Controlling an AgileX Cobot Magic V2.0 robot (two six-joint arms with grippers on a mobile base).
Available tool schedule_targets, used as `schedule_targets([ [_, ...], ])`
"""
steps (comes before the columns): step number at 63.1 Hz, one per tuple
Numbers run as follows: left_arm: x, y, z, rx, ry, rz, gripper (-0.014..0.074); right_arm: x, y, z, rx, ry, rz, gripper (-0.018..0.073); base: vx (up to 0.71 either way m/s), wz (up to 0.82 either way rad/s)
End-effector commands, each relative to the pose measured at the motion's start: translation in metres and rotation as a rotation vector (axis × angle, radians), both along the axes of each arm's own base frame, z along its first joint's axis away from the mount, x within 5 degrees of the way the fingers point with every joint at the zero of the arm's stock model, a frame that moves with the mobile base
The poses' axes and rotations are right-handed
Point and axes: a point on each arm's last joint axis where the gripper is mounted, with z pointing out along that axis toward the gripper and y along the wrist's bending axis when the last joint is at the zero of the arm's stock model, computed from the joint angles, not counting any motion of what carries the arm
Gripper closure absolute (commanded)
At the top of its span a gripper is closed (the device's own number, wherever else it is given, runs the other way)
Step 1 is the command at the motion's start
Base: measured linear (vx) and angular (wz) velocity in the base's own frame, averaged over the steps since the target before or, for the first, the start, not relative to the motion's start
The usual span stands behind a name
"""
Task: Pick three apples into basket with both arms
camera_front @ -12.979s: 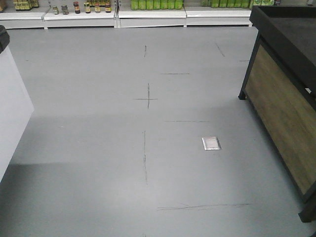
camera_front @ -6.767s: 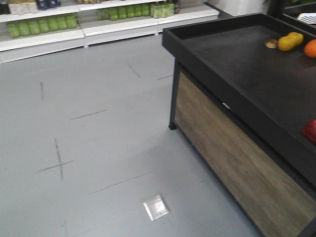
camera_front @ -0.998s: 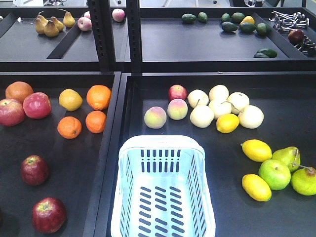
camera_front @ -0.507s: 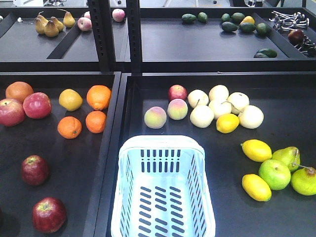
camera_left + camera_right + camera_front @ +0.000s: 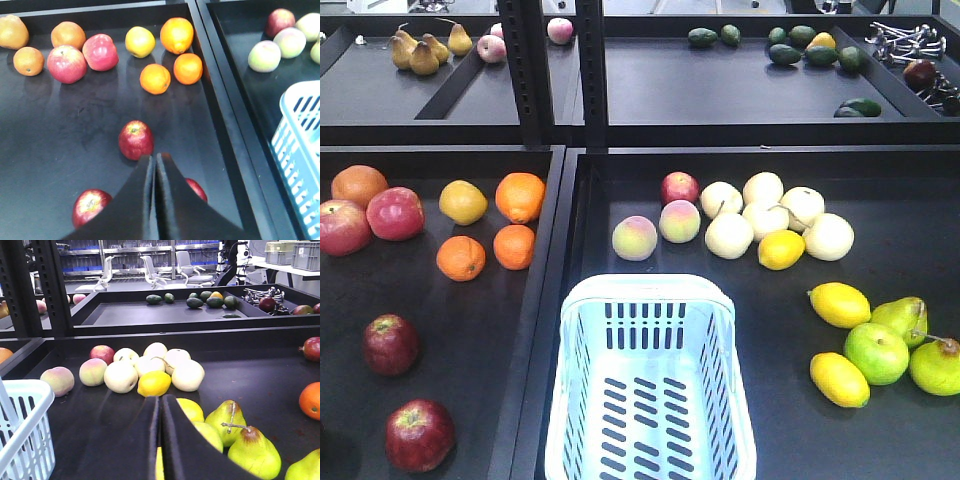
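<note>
1. Here, the basket [image 5: 650, 292] is sitting empty at six o'clock in the front view. It is standing in the right tray [image 5: 790, 440], hard against the divider [image 5: 542, 300], seemingly so that both arms can drop fruit into it.
2. All three targets are lying apart from one another on the left tray [image 5: 50, 140], at nine o'clock of the basket. The first dark apple [image 5: 135, 139] is resting just past the tips of the left gripper [image 5: 153, 158], at ten o'clock. The second dark apple [image 5: 90, 206] is lying at seven o'clock of those tips. The third dark apple [image 5: 197, 189] is peeking out from behind the gripper at four o'clock.
3. The left gripper is hovering above that tray with its jaws pressed together and nothing between them. It is apparently lining up on the first dark apple, and the jaws will likely need to spread before descending.
4. The right gripper [image 5: 161, 399] is likewise pinched closed and carrying nothing. It is pointing over lemons [image 5: 154, 383] and pears [image 5: 252, 452], with the basket at eight o'clock of it. No dark apple is lying beside it, so this arm probably faces the longer reach.
5. Two pink apples [image 5: 395, 212] and several oranges [image 5: 520, 196] are crowding the left tray at eleven o'clock of the basket, inviting a mistaken pick.
6. Nothing is bracing the round fruit, so an off-centre squeeze could send it rolling.
</note>
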Motion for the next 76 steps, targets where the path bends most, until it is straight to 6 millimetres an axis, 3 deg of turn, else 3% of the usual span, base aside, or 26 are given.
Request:
schedule_targets([
  [1, 0.003, -0.001, 0.013, 0.028, -0.073, -0.025, 0.0556, 0.0, 0.0, 0.003, -0.012, -0.076, 0.001, 0.0568, 0.0, 0.0],
  [10, 0.002, -0.001, 0.011, 0.044, -0.052, -0.037, 0.0393, 0.0, 0.0, 0.003, -0.012, -0.076, 0.001, 0.0568, 0.0, 0.0],
  [22, 0.002, -0.001, 0.011, 0.045, -0.053, -0.036, 0.0024, 0.0, 0.0, 0.003, -0.012, -0.076, 0.001, 0.0568, 0.0, 0.0],
  [30, 0.002, -0.001, 0.012, 0.045, -0.065, -0.036, -0.0136, 0.0, 0.0, 0.003, -0.012, -0.076, 0.001, 0.0568, 0.0, 0.0],
  [39, 0.005, -0.003, 0.015, 0.101, -0.097, -0.096, -0.0122, 0.0, 0.0, 0.003, -0.012, -0.076, 0.001, 0.0568, 0.0, 0.0],
  [61, 0.04, -0.039, 0.007, 0.266, -0.113, -0.549, -0.0086, 0.0, 0.0, 0.003, -0.012, -0.076, 0.001, 0.0568, 0.0, 0.0],
  [76, 0.071, -0.067, 0.029, 0.368, -0.139, -0.721, -0.008, 0.0, 0.0, 0.003, -0.012, -0.076, 0.001, 0.0568, 0.0, 0.0],
])
